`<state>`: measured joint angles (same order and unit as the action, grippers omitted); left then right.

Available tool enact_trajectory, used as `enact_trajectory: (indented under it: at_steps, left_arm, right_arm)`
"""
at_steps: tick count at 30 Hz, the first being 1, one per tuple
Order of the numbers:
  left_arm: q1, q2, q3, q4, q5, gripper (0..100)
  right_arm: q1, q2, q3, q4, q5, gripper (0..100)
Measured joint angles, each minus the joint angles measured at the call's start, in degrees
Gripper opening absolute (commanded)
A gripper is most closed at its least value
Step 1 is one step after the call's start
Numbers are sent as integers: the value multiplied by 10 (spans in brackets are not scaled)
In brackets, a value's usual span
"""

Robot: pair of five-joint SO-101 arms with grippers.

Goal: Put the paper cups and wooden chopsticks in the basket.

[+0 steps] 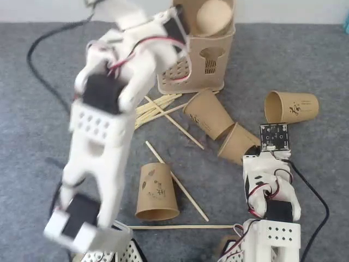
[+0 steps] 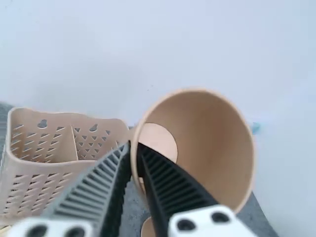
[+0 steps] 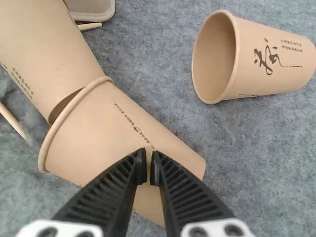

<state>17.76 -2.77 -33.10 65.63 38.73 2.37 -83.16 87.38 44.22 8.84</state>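
I've got the left gripper (image 2: pixel 132 148) fingers pinching the paper cup (image 2: pixel 212 143) rim at the basket (image 2: pixel 39 148) (right gripper (image 3: pixel 147 160) clenched, empty), and released this tilted, I reckon it could tumble out.

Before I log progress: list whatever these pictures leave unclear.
High view: the left arm covers part of the basket and the wooden chopsticks' ends; their count is unclear.
High view: the top edge cuts the basket; whether the paper cup is inside or above it is unclear.
Right wrist view: whether the right end effector touches the lying cup below it cannot be told.
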Motion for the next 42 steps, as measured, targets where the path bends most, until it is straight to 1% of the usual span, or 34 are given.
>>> enact_trajectory:
  at_steps: [5,7,10,12,17,22,26,28,31,33,37,42]
  left_arm:
    - [0,194,-228,64,0,11]
    - [-10,273,-322,89,0,11]
    - [-29,375,-442,105,0,11]
    - [-38,427,-494,105,-2,11]
    - [-43,480,-519,105,-26,11]
    - [-43,482,-520,112,-30,12]
    - [-43,482,-516,112,-61,13]
    - [-43,482,-504,111,-74,49]
    - [-43,482,-492,111,-85,186]
    - [-43,482,-491,111,-88,255]
    - [-42,482,-494,120,-89,264]
    - [-40,482,-577,187,-91,264]
  right_arm:
    - [0,0,0,0,0,34]
    - [0,0,0,0,1,34]
    - [0,0,0,0,3,32]
    - [-1,0,3,-4,12,32]
    - [1,0,12,-23,22,33]
    - [1,0,12,-25,22,33]
    - [1,0,12,-25,22,33]
    - [1,0,12,-25,22,33]
    - [1,0,12,-25,22,34]
    - [1,0,12,-25,22,34]
    - [1,0,12,-25,22,34]
    - [1,0,12,-25,22,34]
